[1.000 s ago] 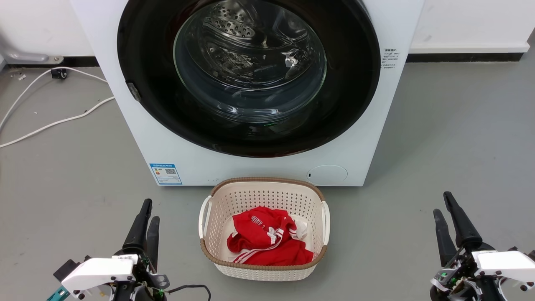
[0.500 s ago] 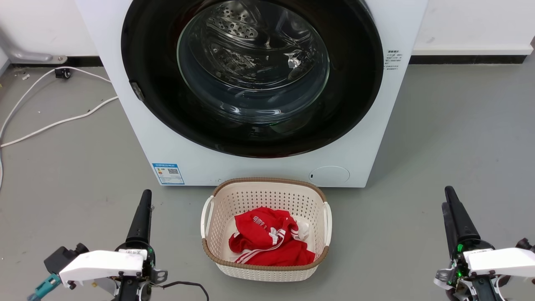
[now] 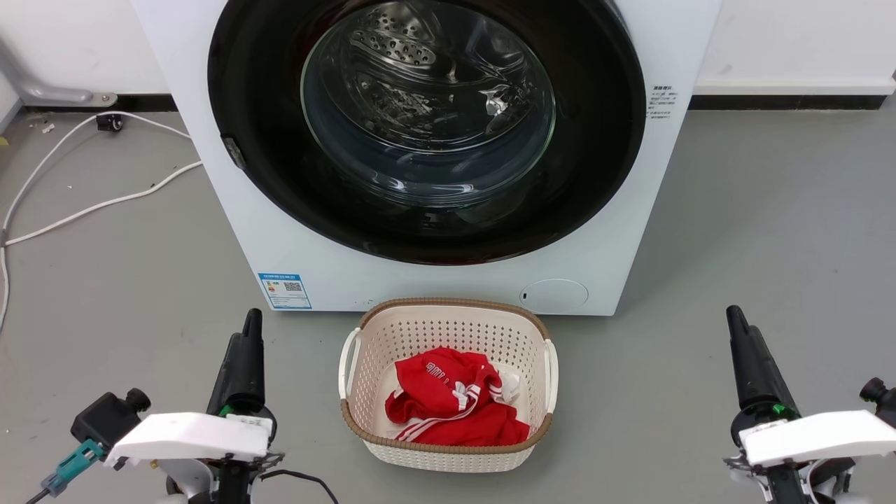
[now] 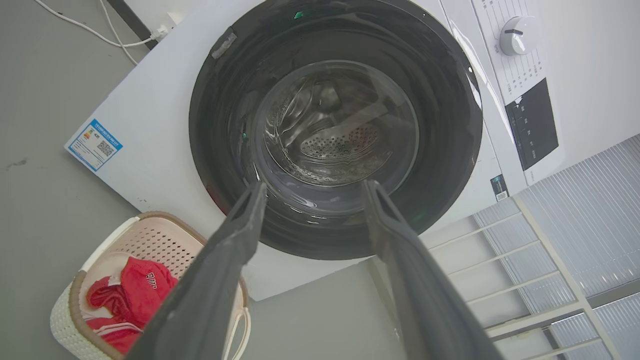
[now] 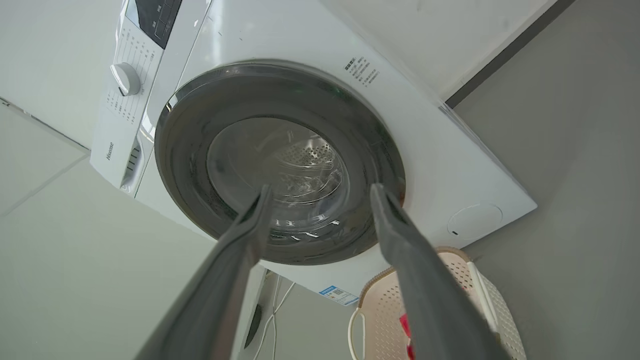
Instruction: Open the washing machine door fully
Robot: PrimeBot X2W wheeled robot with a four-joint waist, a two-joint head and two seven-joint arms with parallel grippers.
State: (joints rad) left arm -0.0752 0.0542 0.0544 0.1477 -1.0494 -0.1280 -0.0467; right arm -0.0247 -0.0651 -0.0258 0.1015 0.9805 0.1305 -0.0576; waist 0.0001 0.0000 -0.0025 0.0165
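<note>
Evidently both arms have rolled at the wrist since a second ago, and the left gripper (image 4: 312, 190) and right gripper (image 5: 320, 192) gape wide, empty (nothing touched yet). The door (image 3: 427, 126) sits shut on the machine (image 3: 294, 245), straight ahead, well apart: the reach seems only starting.

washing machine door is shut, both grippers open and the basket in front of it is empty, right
No, the basket is not empty: the head view shows a red garment lying in it. The washing machine door is shut, and the left gripper and right gripper are open.
</note>
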